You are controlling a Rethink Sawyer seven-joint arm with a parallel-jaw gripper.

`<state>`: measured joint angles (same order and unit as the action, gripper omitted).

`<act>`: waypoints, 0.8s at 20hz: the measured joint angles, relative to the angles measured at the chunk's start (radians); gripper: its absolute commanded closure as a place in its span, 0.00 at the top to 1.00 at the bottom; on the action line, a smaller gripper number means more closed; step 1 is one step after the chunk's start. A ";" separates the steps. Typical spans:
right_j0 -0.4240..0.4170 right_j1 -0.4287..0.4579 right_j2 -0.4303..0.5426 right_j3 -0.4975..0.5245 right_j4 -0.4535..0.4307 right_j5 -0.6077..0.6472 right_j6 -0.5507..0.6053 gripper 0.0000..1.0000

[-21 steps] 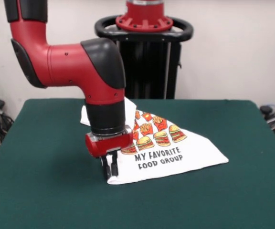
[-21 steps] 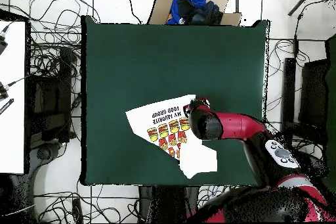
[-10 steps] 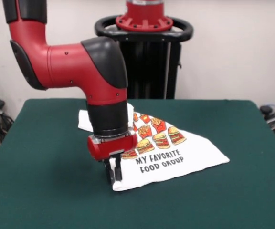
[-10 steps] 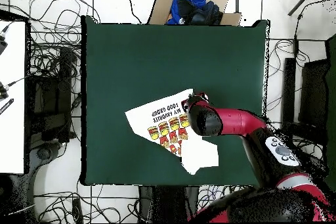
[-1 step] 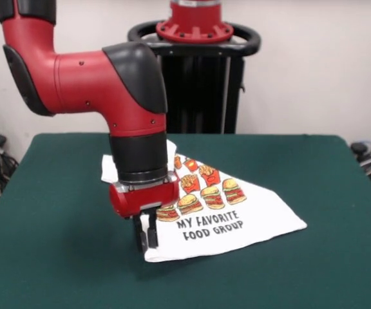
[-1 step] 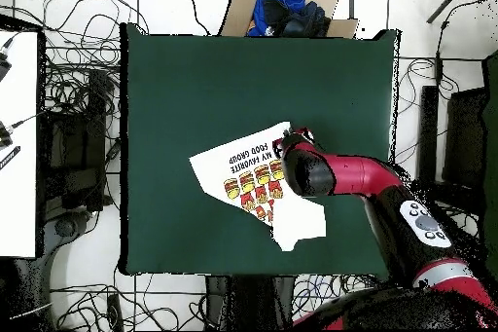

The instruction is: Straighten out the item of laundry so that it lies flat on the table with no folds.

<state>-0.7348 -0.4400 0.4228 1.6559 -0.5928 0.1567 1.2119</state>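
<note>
While clamped on the shirt (image 5: 227, 209) corner, jaws (image 5: 145, 237) with bare green table (image 5: 314, 270) on some sides and the shirt on the other.

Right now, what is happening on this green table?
The red robot arm has its gripper shut on one corner of the white T-shirt, low over the green table. The shirt is not flat yet: it lies in a triangular shape, with part folded behind the arm. Its printed side faces up.

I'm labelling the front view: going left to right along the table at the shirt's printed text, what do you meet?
Bare green table → the hand at the shirt's corner → white T-shirt with its "MY FAVORITE FOOD GROUP" text → bare table again.
</note>
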 measured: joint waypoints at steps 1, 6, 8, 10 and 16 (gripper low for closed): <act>0.001 -0.003 0.000 -0.005 -0.006 0.000 0.000 0.00; 0.005 -0.016 0.000 -0.034 -0.029 0.000 0.000 0.00; 0.005 -0.020 0.000 -0.047 -0.031 0.000 0.000 0.00; 0.005 -0.024 0.000 -0.055 -0.032 0.000 0.000 0.00; -0.001 -0.032 0.002 -0.084 -0.032 0.000 0.000 0.00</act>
<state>-0.7360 -0.4716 0.4246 1.5722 -0.6246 0.1567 1.2119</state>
